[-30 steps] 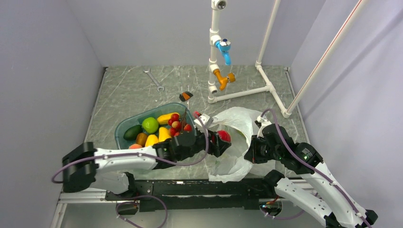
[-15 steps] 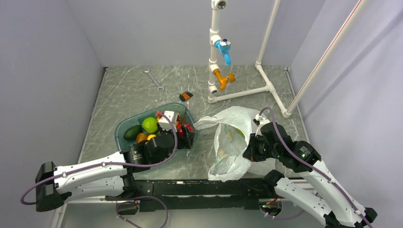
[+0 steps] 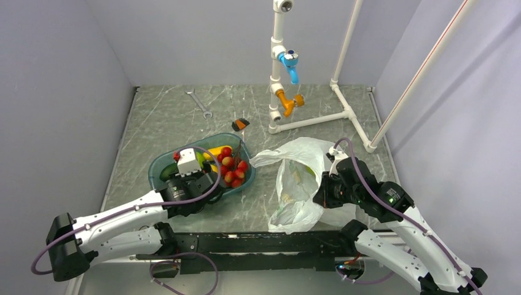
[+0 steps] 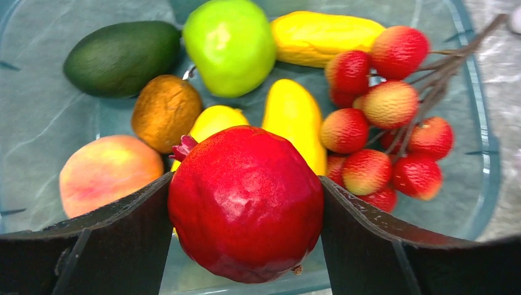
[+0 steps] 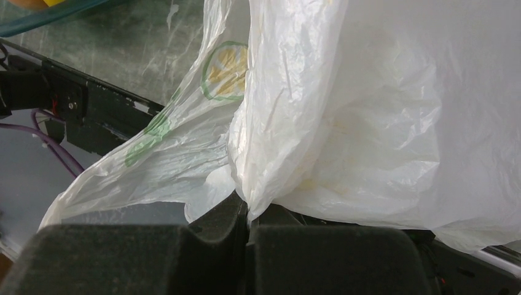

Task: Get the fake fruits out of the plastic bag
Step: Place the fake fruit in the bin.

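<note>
My left gripper point(image 3: 182, 161) is shut on a glossy red round fruit with a small crown point(image 4: 246, 203) and holds it just above the teal tray point(image 3: 155, 169). In the left wrist view the tray point(image 4: 485, 153) holds the red berry cluster point(image 4: 381, 135), a green round fruit point(image 4: 228, 46), yellow mango-like fruits point(image 4: 295, 117), an avocado point(image 4: 123, 58), a peach point(image 4: 107, 169) and a brown fruit point(image 4: 166, 110). The berries point(image 3: 232, 167) also show from above. My right gripper point(image 3: 324, 190) is shut on a fold of the white plastic bag point(image 3: 301, 178), which fills the right wrist view point(image 5: 344, 110). The bag's contents are hidden.
A white pipe frame with a blue and an orange valve point(image 3: 284, 92) stands at the back right. A wrench point(image 3: 199, 102) and a small black-orange object point(image 3: 240, 125) lie behind the tray. Grey walls close in the table on both sides.
My left gripper carried the red fruit leftward from the bag's mouth to above the tray. My right gripper stayed shut on the bag, which sagged slightly.
</note>
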Robot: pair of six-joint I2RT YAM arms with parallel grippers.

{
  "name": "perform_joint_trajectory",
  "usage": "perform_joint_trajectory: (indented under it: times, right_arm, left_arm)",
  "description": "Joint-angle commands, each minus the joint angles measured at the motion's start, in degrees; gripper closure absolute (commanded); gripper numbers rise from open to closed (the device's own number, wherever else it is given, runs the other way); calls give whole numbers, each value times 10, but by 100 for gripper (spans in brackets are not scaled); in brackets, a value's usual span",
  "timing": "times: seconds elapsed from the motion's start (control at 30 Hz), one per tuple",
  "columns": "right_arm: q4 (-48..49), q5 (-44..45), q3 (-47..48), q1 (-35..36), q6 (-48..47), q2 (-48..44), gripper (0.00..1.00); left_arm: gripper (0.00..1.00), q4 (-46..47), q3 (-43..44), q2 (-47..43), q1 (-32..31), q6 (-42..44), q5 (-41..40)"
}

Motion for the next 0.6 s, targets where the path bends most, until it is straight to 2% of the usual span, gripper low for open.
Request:
perform_joint_trajectory:
  times: [0.0,0.07,0.1,0.3,0.43,0.57]
  right_arm:
    - [14,4,14,3,-10,0,100]
    - [22,1,9,2,-9,-3,100]
    - [26,0,8,2,-9,-2,100]
    - [72,-18,24,2,-18,27,100]
    - [118,-33,39,2,-50,90,100]
    - [143,-61,76,3,-74,151,100]
  left_arm:
    - [20,-81,37,21,15,-73,-18]
    - [2,-94,50,31,16,-75,-18]
    - [1,-102,60,34,17,-77,-17]
    - [1,-94,102,13,17,-30,6]
    - [1,24,77,-39,16,89,64]
    - [1,112,39,-88,17,156,140]
